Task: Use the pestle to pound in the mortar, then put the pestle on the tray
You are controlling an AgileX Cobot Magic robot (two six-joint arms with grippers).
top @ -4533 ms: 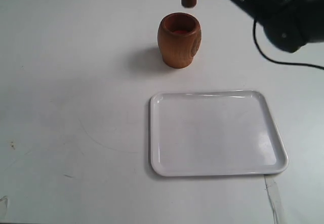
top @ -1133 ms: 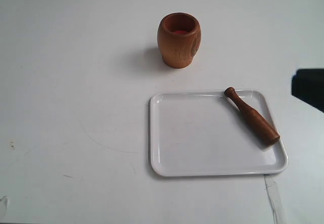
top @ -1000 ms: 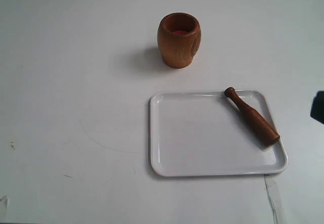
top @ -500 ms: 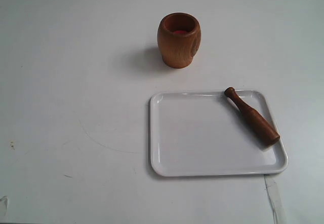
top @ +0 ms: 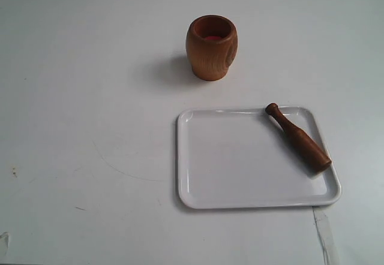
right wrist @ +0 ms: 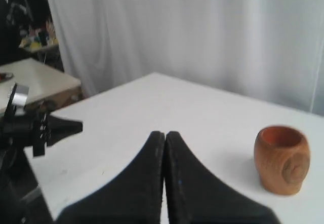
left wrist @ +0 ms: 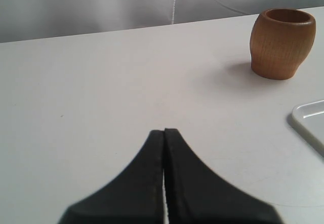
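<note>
The orange-brown wooden mortar (top: 212, 47) stands upright on the white table, with a reddish inside. It also shows in the left wrist view as the mortar (left wrist: 282, 43) and in the right wrist view as the mortar (right wrist: 281, 159). The dark reddish-brown pestle (top: 299, 138) lies flat and slanted on the right part of the white tray (top: 240, 163), knob toward the far rim. Neither arm appears in the exterior view. My left gripper (left wrist: 164, 131) is shut and holds nothing, far from the mortar. My right gripper (right wrist: 165, 134) is shut too, with nothing in it.
A corner of the tray (left wrist: 310, 121) shows in the left wrist view. A strip of tape (top: 324, 235) lies near the table's front edge. White curtains (right wrist: 202, 26) hang behind the table, and the other arm's black gripper (right wrist: 45, 129) shows at the table's side.
The right arm's dark shape at the right edge has left the exterior view. The pestle, held over the mortar 4.5 s ago, lies still on the tray.
</note>
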